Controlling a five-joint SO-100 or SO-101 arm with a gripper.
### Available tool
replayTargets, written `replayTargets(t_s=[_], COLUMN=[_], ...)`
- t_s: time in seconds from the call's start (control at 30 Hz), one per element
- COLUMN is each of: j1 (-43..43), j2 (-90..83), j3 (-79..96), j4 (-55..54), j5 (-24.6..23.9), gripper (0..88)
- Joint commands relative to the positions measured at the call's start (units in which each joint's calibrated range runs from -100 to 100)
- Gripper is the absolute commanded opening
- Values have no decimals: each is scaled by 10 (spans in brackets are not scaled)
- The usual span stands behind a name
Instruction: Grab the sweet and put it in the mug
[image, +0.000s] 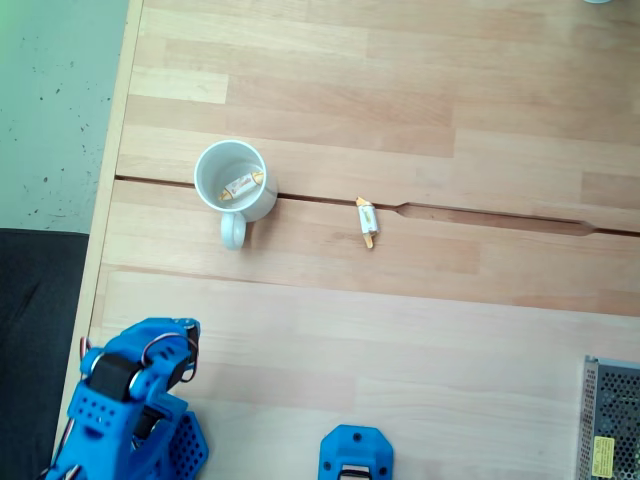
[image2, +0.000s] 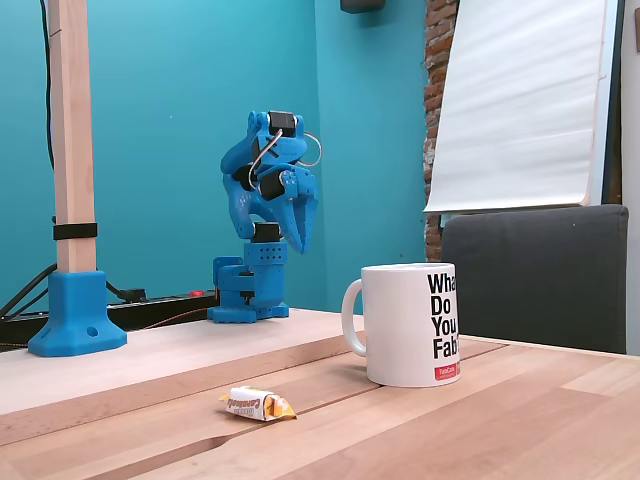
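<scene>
A white mug (image: 262, 205) stands left of the table's middle, handle toward the arm. One sweet (image: 243, 184) in a white wrapper with orange ends lies inside it. A second sweet (image: 367, 220) lies on the wood to the right of the mug, close to the groove. In the low fixed view this sweet (image2: 258, 405) lies in front, left of the mug (image2: 400, 330), which bears black lettering. The blue arm (image: 135, 400) sits folded at the table's edge, far from both. Its gripper (image2: 300, 235) points down, fingers together, holding nothing.
A blue clamp base (image: 355, 455) sits at the near edge, and a metal mesh box (image: 612, 420) sits at the right corner. A wooden post on a blue foot (image2: 75, 310) stands beside the arm. A dark groove (image: 480, 215) crosses the tabletop.
</scene>
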Motion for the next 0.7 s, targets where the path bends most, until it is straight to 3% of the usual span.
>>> replayTargets(t_s=[0.0,0.3,0.67], j1=[16,102,114], j2=[78,216,430], j3=[-84,-239,-418], j4=[25,33,75], j5=[-1,-2,-1], gripper=[0,0,0])
